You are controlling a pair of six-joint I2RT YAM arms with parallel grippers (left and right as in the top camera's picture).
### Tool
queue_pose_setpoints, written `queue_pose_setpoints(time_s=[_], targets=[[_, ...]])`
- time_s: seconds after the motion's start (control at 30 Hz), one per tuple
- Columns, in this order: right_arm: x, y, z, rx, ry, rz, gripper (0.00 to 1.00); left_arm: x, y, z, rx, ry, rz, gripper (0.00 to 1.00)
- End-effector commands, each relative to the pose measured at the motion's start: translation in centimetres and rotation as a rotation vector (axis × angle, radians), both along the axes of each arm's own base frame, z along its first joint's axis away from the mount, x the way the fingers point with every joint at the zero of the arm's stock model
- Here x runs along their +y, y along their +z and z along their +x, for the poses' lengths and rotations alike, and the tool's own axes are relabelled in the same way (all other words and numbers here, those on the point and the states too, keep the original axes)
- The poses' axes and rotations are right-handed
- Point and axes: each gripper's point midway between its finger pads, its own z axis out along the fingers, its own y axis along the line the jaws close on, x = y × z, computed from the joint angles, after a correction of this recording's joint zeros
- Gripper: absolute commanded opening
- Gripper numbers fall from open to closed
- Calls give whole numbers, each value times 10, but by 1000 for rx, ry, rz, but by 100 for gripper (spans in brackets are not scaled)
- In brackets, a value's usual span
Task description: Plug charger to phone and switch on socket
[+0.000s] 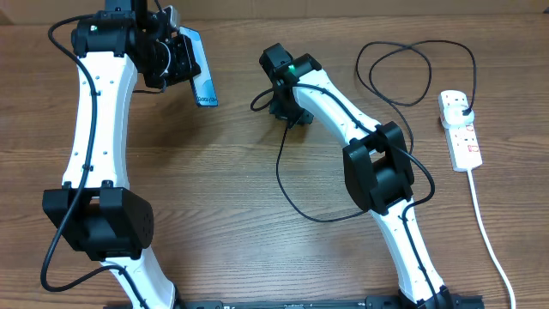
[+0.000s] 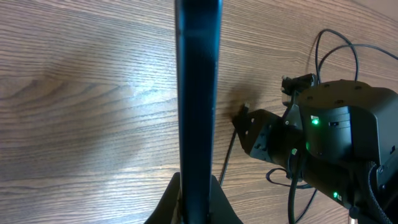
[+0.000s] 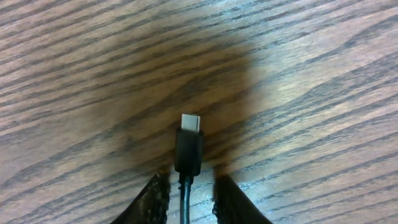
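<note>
Near the worktop's [image 1: 257, 257] far edge, left gripper [image 1: 180, 60] clamps the phone [image 2: 198, 93]; right gripper's [image 3: 189, 186] jaws stand slightly apart, straddling the charger [image 3: 189, 155] just behind its USB-C connector [image 3: 190, 122].

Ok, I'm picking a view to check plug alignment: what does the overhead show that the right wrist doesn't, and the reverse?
Only overhead: the phone in the left end effector, the power strip and the cable running to it. Only right wrist: the connector with its silver tip, just ahead of the right end effector. Both: the black cable and the wooden table.
</note>
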Motion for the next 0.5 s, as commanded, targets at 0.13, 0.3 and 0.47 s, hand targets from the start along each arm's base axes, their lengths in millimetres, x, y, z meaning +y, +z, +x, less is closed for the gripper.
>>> queue_pose_setpoints(time_s=[0.13, 0.3, 0.47], targets=[[-9, -20, -3, 33, -12, -15, 25, 0, 8, 1, -23, 0, -1, 4], [-17, -20, 1, 35, -29, -15, 18, 0, 8, 1, -24, -2, 0, 4], [-17, -20, 1, 36, -22, -16, 12, 0, 8, 1, -24, -2, 0, 4]])
